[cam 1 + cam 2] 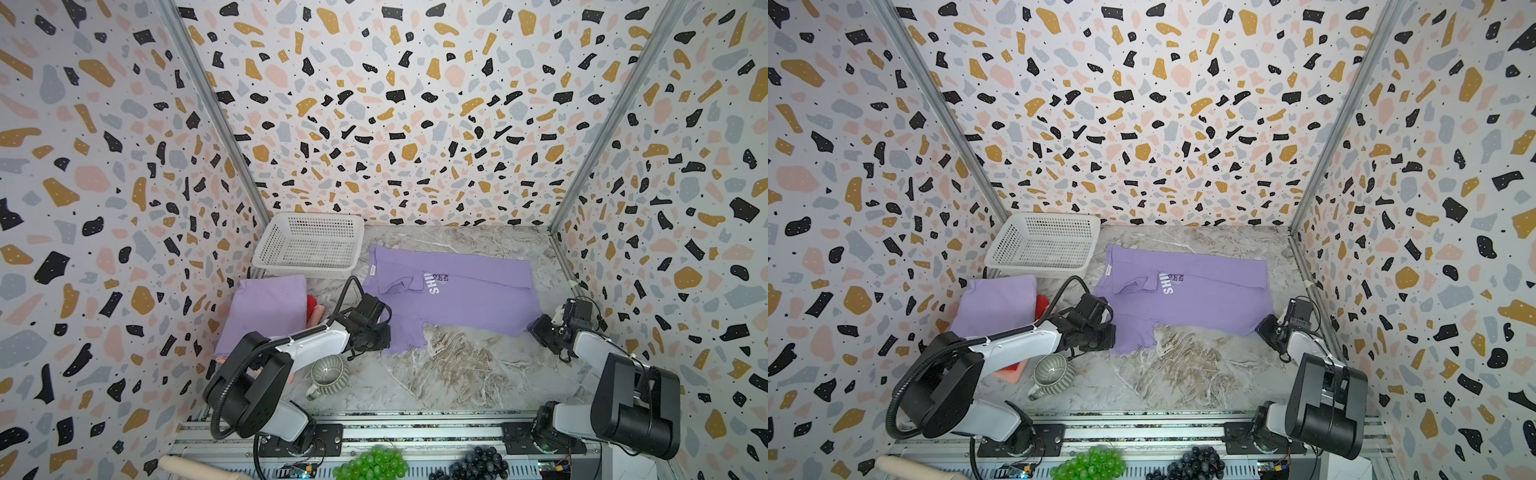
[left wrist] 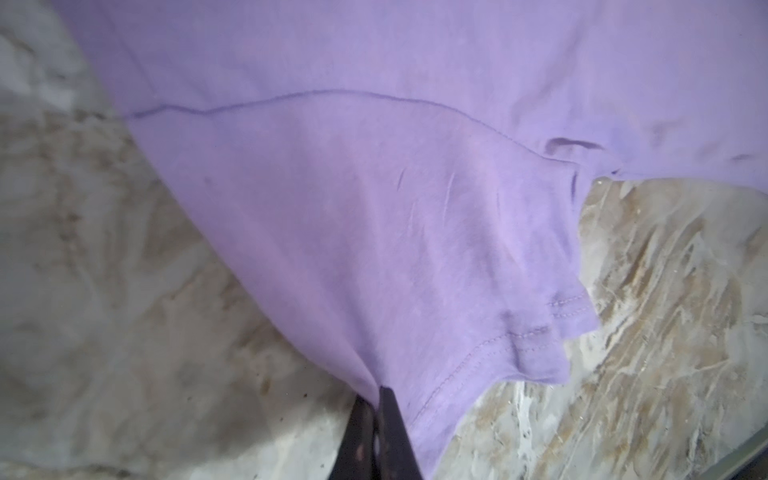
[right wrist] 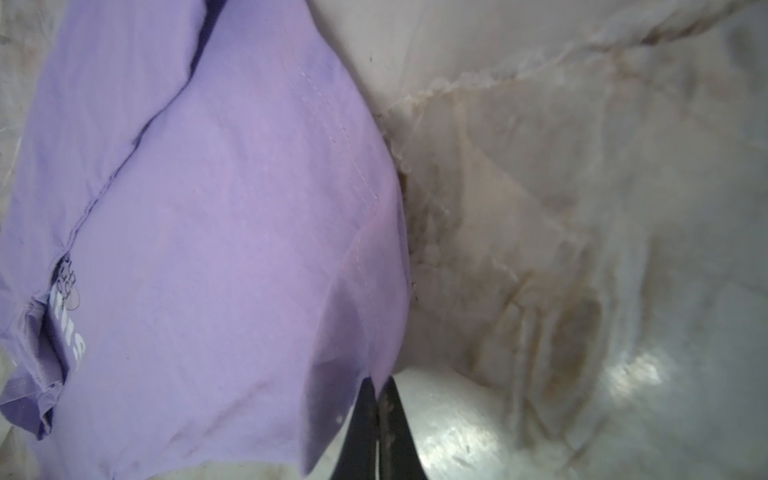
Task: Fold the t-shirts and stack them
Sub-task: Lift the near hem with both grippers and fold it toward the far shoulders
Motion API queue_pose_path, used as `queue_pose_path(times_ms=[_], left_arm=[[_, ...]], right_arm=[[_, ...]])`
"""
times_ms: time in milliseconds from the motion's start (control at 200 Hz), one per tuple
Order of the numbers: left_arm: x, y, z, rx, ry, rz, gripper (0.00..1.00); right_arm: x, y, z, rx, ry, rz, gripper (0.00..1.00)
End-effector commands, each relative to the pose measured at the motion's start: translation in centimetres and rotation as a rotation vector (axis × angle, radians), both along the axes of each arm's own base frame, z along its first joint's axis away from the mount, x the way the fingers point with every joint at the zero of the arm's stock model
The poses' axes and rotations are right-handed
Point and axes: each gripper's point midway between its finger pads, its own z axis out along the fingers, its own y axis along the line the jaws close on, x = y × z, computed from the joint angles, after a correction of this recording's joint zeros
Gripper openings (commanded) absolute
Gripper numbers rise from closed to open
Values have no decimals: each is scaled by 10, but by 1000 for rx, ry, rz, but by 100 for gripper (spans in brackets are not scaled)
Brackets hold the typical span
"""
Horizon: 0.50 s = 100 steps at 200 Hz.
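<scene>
- step in hand: lavender "shine" t-shirt (image 1: pixel 465 295), half folded, lies mid worktop (image 1: pixel 449 374).
- left gripper (image 2: pixel 376 392) clamps its near-left sleeve; right gripper (image 3: pixel 380 384) clamps its near-right hem corner.
- next, likely: drag shirt toward near table edge, let go.

the purple t-shirt (image 1: pixel 478 299) folds over, hiding part of its print (image 1: pixel 434 286).

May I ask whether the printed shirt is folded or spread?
Partly folded: the shirt has its far side turned over, hiding part of the print; its near sleeve lies flat.
</scene>
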Motion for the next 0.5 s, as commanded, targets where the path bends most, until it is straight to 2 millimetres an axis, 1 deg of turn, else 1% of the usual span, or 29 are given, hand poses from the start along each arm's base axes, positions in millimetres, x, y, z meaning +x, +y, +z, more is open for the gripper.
queue_pose_path(times_ms=[0,150,225,300,355,441,496], left_arm=[[-26,5,4,-37,60,1,0],[-50,11,21,-72,86,3,0],[-51,9,37,-102,65,0,0],[-41,3,57,-136,20,1,0],[-31,-4,68,-145,-5,-17,0],[-10,-10,80,-123,-29,-47,0],[9,-10,88,-112,-55,-51,0]], right_arm=[[1,-9,21,-66,-23,-11,0],[-20,-13,32,-111,8,-37,0],[-22,-14,42,-121,-6,-45,0],[-15,-16,56,-129,-41,-52,0],[-4,-18,68,-126,-78,-55,0],[16,-19,85,-107,-146,-55,0],[30,-20,94,-103,-177,-53,0]])
